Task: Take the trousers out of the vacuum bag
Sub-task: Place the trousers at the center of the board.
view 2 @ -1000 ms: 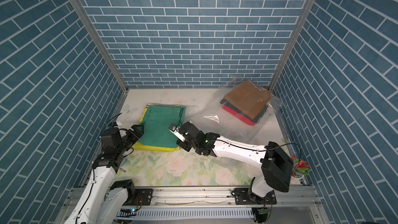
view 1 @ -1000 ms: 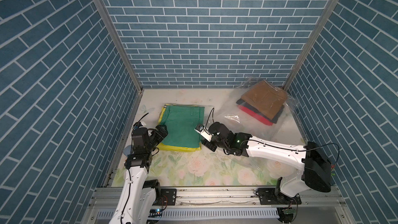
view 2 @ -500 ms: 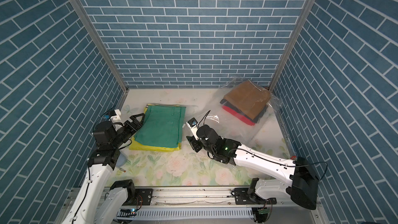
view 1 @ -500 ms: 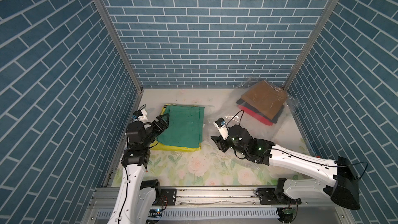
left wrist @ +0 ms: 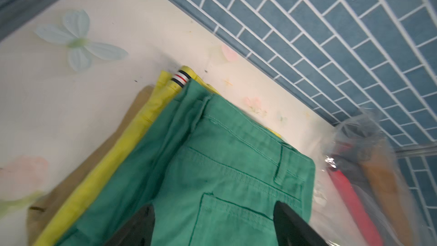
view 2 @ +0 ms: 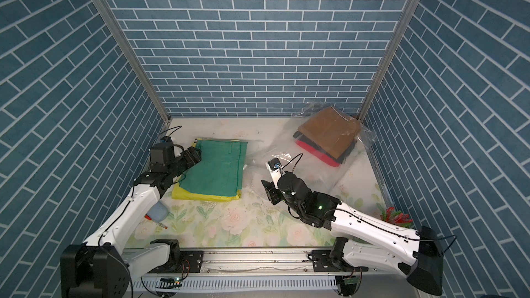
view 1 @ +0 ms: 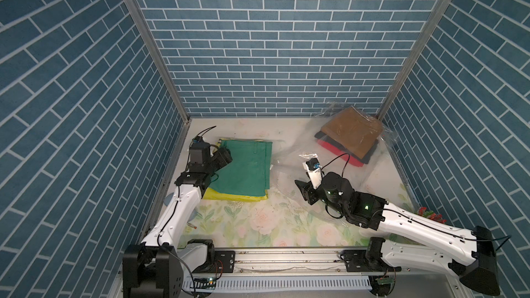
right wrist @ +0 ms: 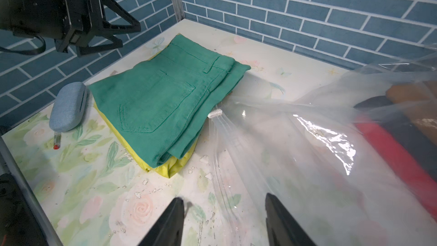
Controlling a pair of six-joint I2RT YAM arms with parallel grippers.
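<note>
On the lime-yellow trousers (left wrist: 134,131), a red-white-black striped tab (left wrist: 181,78)

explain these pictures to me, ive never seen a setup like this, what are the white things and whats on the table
These are two robot arms, a left arm and a right arm, fixed at the front of a table. Each ends in a two-fingered gripper. The two wide pictures look down on the whole scene from above; the two close ones come from cameras on the arms' wrists. On the table lie green trousers folded on yellow trousers, a grey-blue case beside them, and a clear plastic bag with more trousers inside. The left gripper hovers open above the green trousers; the right gripper is open above the bag's edge. Neither holds anything.
</note>
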